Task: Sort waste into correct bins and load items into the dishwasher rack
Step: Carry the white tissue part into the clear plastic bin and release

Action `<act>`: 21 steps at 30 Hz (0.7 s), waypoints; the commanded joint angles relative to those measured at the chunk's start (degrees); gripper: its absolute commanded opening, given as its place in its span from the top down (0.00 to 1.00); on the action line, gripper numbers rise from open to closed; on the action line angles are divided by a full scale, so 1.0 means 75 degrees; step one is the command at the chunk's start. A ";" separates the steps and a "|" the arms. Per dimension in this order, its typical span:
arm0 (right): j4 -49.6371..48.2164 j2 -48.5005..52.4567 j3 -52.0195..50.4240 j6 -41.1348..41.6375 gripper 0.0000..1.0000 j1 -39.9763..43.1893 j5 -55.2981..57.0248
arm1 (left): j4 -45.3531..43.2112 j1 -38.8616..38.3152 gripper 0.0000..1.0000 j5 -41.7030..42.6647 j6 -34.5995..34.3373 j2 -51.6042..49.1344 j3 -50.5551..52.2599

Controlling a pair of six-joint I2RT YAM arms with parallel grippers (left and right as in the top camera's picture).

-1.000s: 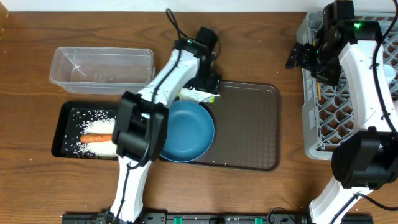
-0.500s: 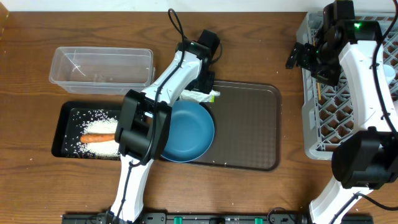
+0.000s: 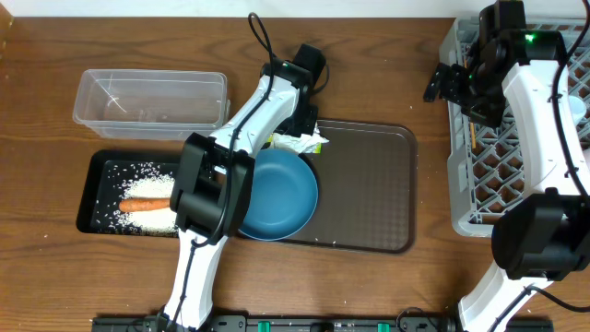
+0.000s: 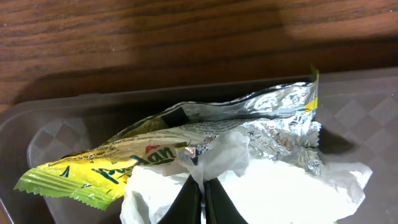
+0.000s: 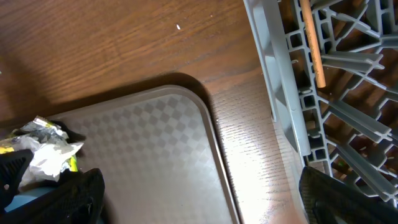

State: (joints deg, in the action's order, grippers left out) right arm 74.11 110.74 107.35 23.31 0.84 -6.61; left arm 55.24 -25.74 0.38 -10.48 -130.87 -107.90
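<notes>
Over the brown wooden table (image 3: 369, 65), only the left wrist view shows the left gripper (image 4: 202, 190) clamped on the white tissue on top of the crumpled yellow-and-green foil wrapper (image 4: 261, 134); the right gripper (image 3: 446, 85) has its jaws apart.

You see wrapper (image 4: 273, 118) crinkled shiny foil, bench (image 4: 124, 37) grained wood, brown tray (image 5: 143, 143) matt checker-textured plastic, rack (image 5: 280, 87) grey plastic.

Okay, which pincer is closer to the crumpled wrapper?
Left. The left pincer is shut on the white tissue on top of the crumpled wrapper at the brown tray's back corner. The right pincer is open, well off to the wrapper's right, beside the grey dishwasher rack's left edge.
</notes>
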 commanded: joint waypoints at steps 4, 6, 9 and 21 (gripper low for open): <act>0.0006 -0.0105 0.0026 0.0000 0.01 -0.0015 0.0023 | 0.0201 -0.0318 0.94 -0.0114 0.0017 0.0705 -0.0003; 0.0006 -0.0105 0.0026 0.0000 0.01 -0.0015 0.0023 | 0.0157 -0.0417 0.94 -0.0117 0.0015 0.1058 -0.0003; 0.0006 -0.0105 0.0026 0.0000 0.01 -0.0015 0.0023 | -0.0023 -0.0466 0.94 -0.0117 0.0015 0.1626 -0.0003; 0.0006 -0.0105 0.0026 0.0000 0.01 -0.0015 0.0023 | -0.0350 0.0565 0.94 -0.0152 -0.0303 0.2276 0.0000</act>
State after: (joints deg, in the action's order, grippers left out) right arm 74.11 110.74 107.35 23.31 0.84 -6.59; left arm 53.01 -23.86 -0.01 -11.42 -112.90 -107.87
